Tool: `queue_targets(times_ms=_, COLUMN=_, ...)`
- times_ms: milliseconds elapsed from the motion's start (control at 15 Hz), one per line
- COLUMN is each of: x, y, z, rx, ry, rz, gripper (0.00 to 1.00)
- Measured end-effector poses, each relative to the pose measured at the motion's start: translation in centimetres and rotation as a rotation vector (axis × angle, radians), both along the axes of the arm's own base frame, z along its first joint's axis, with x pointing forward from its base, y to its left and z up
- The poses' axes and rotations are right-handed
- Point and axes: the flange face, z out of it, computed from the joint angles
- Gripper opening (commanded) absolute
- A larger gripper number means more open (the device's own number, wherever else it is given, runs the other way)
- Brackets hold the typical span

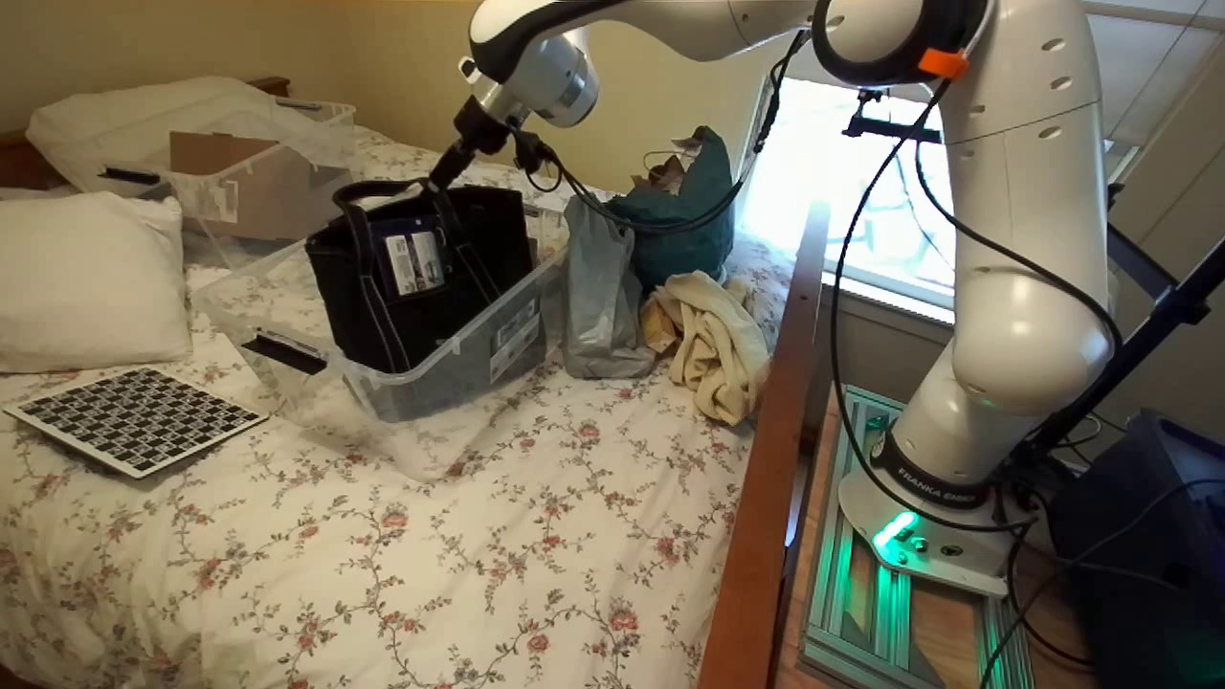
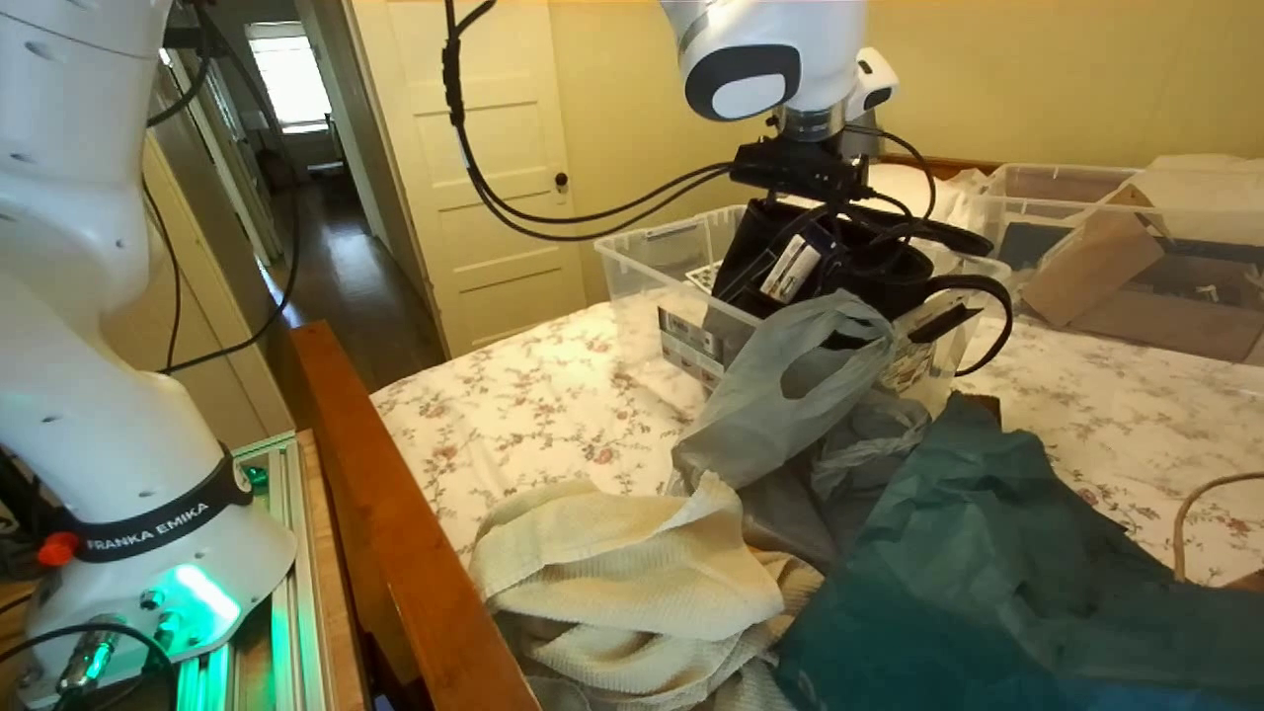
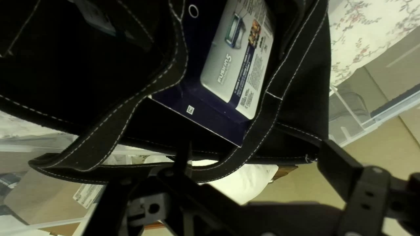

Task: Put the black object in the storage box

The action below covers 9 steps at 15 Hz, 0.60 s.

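In the storage box [image 1: 431, 388] leans a white-stitched black bag [image 1: 431, 321] — end effector [image 3: 256, 150] gaping

My arm [image 1: 1029, 211] is smooth white, with black cables [image 2: 453, 89], an orange tab [image 1: 945, 63], a black FRANKA EMIKA band [image 2: 148, 533], a glowing green light [image 1: 897, 528] and a black gripper [image 3: 254, 149] with round screws [image 3: 377, 169].

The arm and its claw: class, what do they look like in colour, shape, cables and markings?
The arm is white, smooth and rounded, with an orange tag on it. A black band low down reads FRANKA EMIKA in pale letters, above a glowing green light. Loose black cables hang from it. The claw is black and angular, with two fingers.
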Motion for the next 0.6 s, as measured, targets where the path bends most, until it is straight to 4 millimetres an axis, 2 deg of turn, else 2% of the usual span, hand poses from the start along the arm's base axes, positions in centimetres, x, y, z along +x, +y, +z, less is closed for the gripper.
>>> queue_targets(times_ms=333, x=-1.8, y=1.0, z=0.2, rx=0.085, ry=0.029, rz=-0.017, gripper=1.0)
queue_targets(times_ms=600, x=-2.9, y=0.8, z=0.1, rx=0.11, ry=0.057, rz=-0.021, gripper=1.0)
